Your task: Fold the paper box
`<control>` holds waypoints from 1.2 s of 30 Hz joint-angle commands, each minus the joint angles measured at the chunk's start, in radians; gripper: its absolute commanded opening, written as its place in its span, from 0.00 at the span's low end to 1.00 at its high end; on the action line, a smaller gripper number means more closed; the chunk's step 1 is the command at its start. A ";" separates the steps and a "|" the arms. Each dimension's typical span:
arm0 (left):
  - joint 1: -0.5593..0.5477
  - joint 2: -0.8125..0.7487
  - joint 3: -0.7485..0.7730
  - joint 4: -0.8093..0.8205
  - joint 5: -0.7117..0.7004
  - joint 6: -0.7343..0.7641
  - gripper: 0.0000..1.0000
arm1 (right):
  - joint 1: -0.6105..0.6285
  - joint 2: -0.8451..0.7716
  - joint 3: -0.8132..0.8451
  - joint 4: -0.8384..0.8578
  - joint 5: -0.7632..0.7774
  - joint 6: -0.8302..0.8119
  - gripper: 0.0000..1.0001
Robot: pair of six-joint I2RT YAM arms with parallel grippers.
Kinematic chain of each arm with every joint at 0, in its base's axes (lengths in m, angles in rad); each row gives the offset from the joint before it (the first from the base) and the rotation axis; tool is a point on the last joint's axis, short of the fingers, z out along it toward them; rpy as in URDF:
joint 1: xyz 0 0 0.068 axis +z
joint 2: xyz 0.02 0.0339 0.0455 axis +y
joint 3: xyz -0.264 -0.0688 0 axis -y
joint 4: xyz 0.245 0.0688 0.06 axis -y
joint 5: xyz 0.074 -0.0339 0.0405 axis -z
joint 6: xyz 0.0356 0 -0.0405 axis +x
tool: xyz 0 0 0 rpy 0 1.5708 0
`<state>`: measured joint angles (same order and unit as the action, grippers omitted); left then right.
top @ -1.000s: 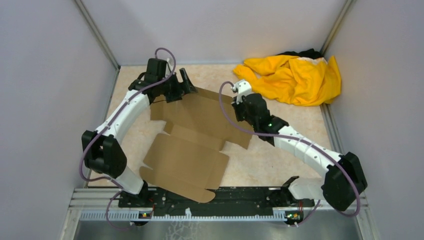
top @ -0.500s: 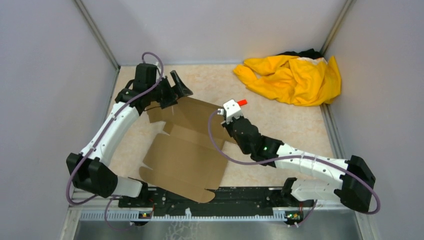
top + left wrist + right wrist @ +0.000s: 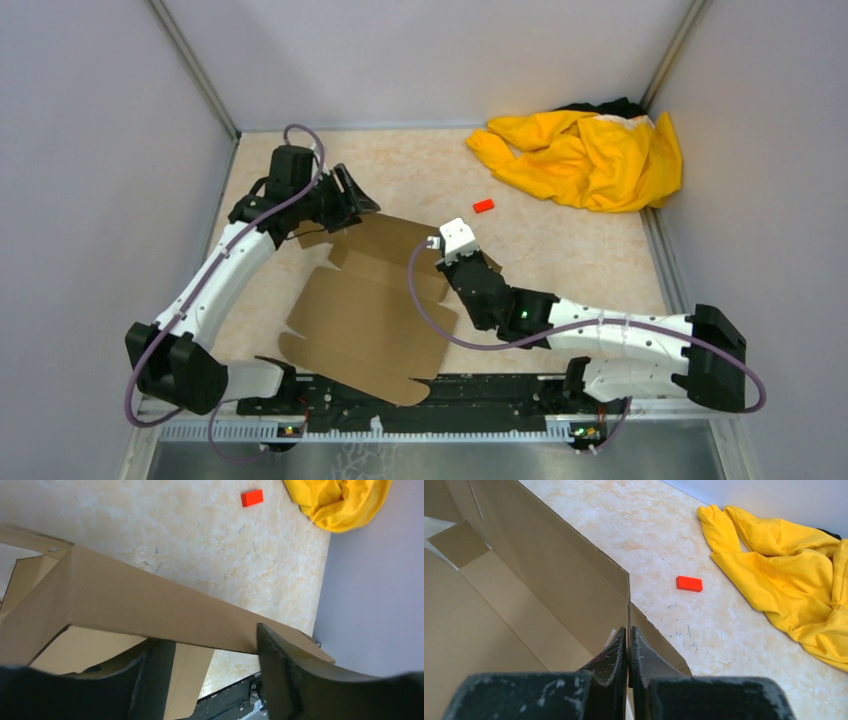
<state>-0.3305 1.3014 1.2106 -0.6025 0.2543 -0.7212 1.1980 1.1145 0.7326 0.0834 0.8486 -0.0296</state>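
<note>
While the right gripper (image 3: 629, 632) pinches a raised wall of the paper box (image 3: 370, 310) between closed jaws, left gripper (image 3: 211, 640) jaws spread, folded cardboard panel across their gap, red block (image 3: 689, 583) beyond.

The left arm (image 3: 215, 280) and right arm (image 3: 620, 335) wear white shells between black joints, each trailing a purple cable (image 3: 412, 285). The right end effector (image 3: 629, 647) has scuffed black fingers (image 3: 646, 665).

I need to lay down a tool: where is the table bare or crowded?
Bare: the table between paper box, yellow garment and right arm, except the red block; also the far strip behind the box. Crowded: left-centre, left end effector and right end effector on the box.
</note>
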 commanded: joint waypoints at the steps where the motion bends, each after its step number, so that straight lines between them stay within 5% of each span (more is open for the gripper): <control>1: -0.004 -0.009 -0.008 0.037 0.026 0.002 0.54 | 0.011 -0.036 0.005 -0.013 0.055 0.023 0.00; 5: -0.010 0.011 -0.009 0.044 0.034 -0.006 0.17 | 0.011 -0.047 0.004 -0.030 0.060 0.051 0.00; 9: -0.023 0.022 -0.010 0.049 0.033 -0.006 0.04 | 0.011 -0.060 0.006 -0.047 0.040 0.057 0.00; 14: -0.027 0.027 -0.017 0.050 0.025 -0.004 0.03 | 0.012 -0.100 0.040 -0.094 -0.062 0.034 0.00; 20: -0.028 0.038 -0.016 0.053 0.024 0.000 0.04 | 0.011 -0.145 0.149 -0.194 -0.173 -0.066 0.48; 23: -0.028 0.044 -0.016 0.059 0.029 0.002 0.04 | 0.012 -0.097 0.230 -0.249 -0.211 -0.139 0.63; 36: -0.027 0.076 0.012 0.069 0.046 0.014 0.10 | 0.013 0.194 0.489 -0.413 -0.409 -0.227 0.62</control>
<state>-0.3523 1.3582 1.2037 -0.5346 0.2932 -0.7544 1.2125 1.2625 1.1366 -0.2806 0.4934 -0.2340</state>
